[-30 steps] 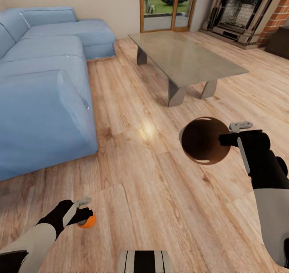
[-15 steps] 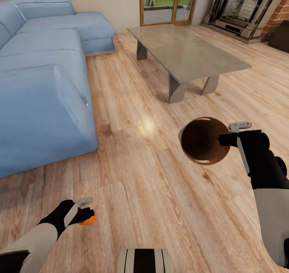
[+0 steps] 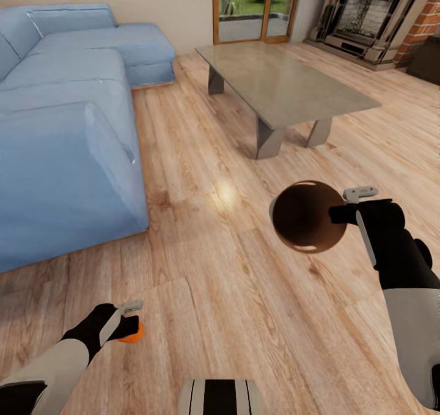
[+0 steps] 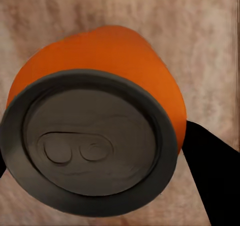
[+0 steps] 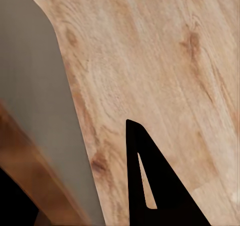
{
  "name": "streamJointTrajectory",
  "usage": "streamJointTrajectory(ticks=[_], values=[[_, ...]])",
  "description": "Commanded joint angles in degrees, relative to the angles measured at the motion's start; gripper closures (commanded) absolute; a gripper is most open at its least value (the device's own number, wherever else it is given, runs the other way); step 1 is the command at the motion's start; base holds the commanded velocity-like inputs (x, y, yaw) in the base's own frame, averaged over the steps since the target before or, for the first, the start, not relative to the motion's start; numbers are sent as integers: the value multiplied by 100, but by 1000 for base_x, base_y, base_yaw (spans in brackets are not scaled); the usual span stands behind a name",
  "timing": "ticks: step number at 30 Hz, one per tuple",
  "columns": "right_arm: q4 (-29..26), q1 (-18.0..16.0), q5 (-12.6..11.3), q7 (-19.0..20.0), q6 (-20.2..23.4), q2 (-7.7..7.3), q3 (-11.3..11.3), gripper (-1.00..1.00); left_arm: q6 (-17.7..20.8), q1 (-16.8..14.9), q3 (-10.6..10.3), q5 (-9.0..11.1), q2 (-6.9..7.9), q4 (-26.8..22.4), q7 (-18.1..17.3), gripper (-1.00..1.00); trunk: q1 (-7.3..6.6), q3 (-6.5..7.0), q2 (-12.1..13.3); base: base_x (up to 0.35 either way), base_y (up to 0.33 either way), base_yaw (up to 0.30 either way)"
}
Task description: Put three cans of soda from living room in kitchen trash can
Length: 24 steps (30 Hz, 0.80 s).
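Orange and dark-grey-topped, a can of soda is clenched in the left gripper, low over the wooden floor in the living room, in front of the blue sofa. The right gripper grasps the rim of the tash can, holding it above the floor with its brown inside facing the head camera, on the near side of the glass coffee table.
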Motion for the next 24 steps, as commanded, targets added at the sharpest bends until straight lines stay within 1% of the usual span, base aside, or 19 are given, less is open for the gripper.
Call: streamJointTrajectory(ticks=[1,5,12,15,16,17,20,21,24], values=[[-1,2,-49,40,0,-1,39,100,0,0,-11,-1,0,0,-5,100,-3,23,1,0,0,0],[-1,7,-49,40,0,-3,127,100,0,3,-28,-1,-2,0,-1,100,-13,112,7,0,0,0],[-1,10,-49,40,0,1,147,100,-1,3,-31,-1,-10,0,2,100,-31,267,16,0,0,0],[-1,95,-49,40,0,6,161,100,-1,6,-31,-1,-10,0,-2,100,-39,333,20,0,0,0],[-1,194,-61,43,0,27,231,100,-2,2,-31,-1,-10,-10,-5,100,-41,355,21,0,0,0],[-1,213,-64,44,0,46,252,100,-4,1,-31,-1,-10,-13,-5,100,-44,378,23,0,0,0],[-5,264,-61,41,0,177,315,100,-7,0,-33,-1,-6,-37,-11,100,-52,444,27,0,0,0],[-11,269,-61,41,0,193,321,100,-8,0,-34,1,-5,-40,-18,100,-54,466,28,0,0,0],[-28,287,-62,42,0,238,336,100,-11,0,-49,6,-2,-54,-208,100,-62,533,32,0,0,0]])
